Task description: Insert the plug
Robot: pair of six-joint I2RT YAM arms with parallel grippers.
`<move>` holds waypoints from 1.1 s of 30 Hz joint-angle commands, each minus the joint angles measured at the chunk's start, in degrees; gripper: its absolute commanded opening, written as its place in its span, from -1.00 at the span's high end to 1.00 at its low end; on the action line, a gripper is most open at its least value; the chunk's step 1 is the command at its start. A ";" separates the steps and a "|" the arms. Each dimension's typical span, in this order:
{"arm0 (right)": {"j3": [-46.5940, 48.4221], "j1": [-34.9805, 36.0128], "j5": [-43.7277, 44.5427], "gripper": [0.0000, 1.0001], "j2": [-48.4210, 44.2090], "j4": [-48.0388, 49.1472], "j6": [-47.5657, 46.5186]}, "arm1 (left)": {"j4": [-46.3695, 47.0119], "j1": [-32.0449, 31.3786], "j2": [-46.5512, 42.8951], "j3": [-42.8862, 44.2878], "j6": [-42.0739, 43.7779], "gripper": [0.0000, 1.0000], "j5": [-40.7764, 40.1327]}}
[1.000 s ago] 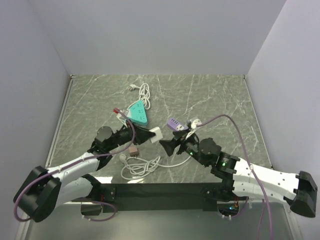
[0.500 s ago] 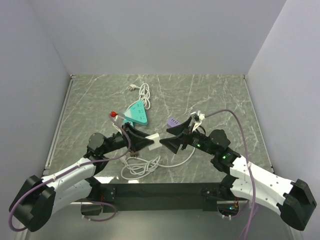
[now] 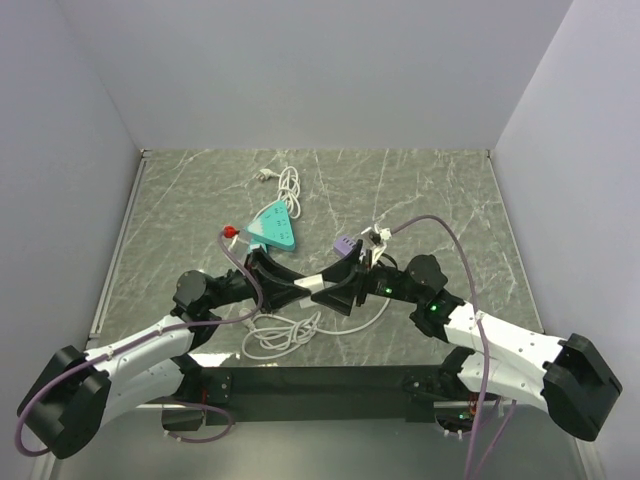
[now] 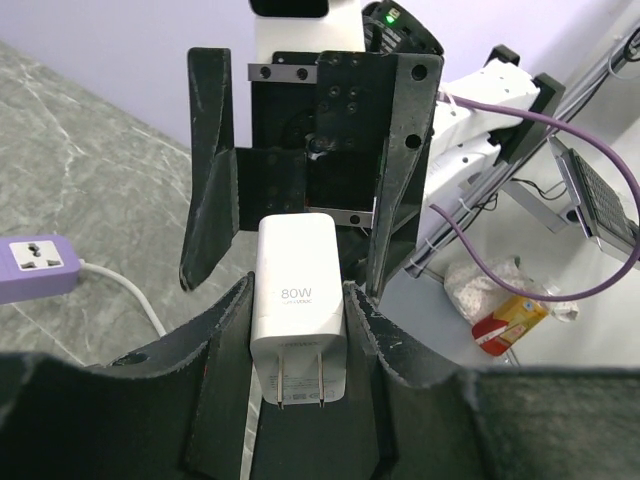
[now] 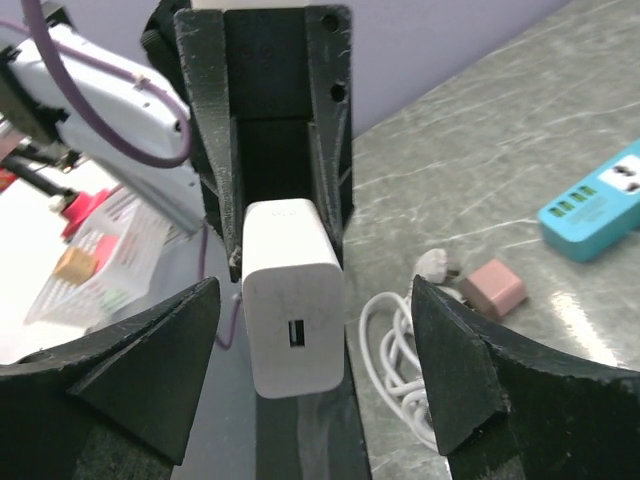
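The plug point(image 4: 297, 310) is a flat white block marked 80W with two prongs. My left gripper point(image 4: 298, 300) is shut on its sides and holds it above the table. The prongs point back toward the left wrist. In the top view the plug point(image 3: 322, 289) sits between the left gripper point(image 3: 305, 288) and the right gripper point(image 3: 337, 290). My right gripper point(image 5: 315, 300) is open. Its fingers stand on either side of the plug's USB end point(image 5: 293, 310) without touching it. No cable sits in the USB port.
A teal power strip point(image 3: 273, 226) and a purple socket block point(image 3: 346, 247) lie behind the grippers. A white cable coil point(image 3: 280, 335) lies below them, and another point(image 3: 288, 183) lies at the back. A brownish-pink cube adapter point(image 5: 492, 288) lies beside a small white pronged plug point(image 5: 437, 267).
My left gripper has carried the plug up. My right gripper has swung left to meet it. Its open fingers now flank the plug's far end.
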 commanded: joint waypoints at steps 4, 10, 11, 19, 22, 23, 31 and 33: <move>0.38 -0.35 -6.46 -0.50 1.85 9.64 2.74 | 5.96 -1.16 0.96 2.13 0.98 0.99 1.14; 0.73 -0.35 -8.65 -0.18 0.97 7.37 1.60 | 6.23 -1.34 1.75 2.22 1.42 0.99 0.35; 0.73 -0.35 -8.83 -0.15 0.97 6.93 1.25 | 6.31 -1.34 1.84 2.39 1.59 0.99 0.34; 0.56 -0.17 -9.97 -0.10 1.67 5.44 0.81 | 7.19 -1.34 2.10 2.22 1.51 0.99 0.34; 0.56 -0.09 -10.24 -0.11 1.50 4.30 0.19 | 6.40 -1.43 1.58 2.22 1.95 0.99 -0.27; 0.73 -0.08 -10.06 -0.11 1.50 3.77 -0.25 | 6.14 -1.34 1.23 2.22 2.12 0.99 -0.36; 0.12 0.09 -8.92 -0.14 0.71 2.00 -1.31 | 5.78 -1.34 0.78 2.31 2.21 0.99 -0.45; -0.06 0.27 -8.83 -0.12 0.44 2.44 -1.30 | 6.40 -1.43 1.40 1.96 1.69 0.99 -0.18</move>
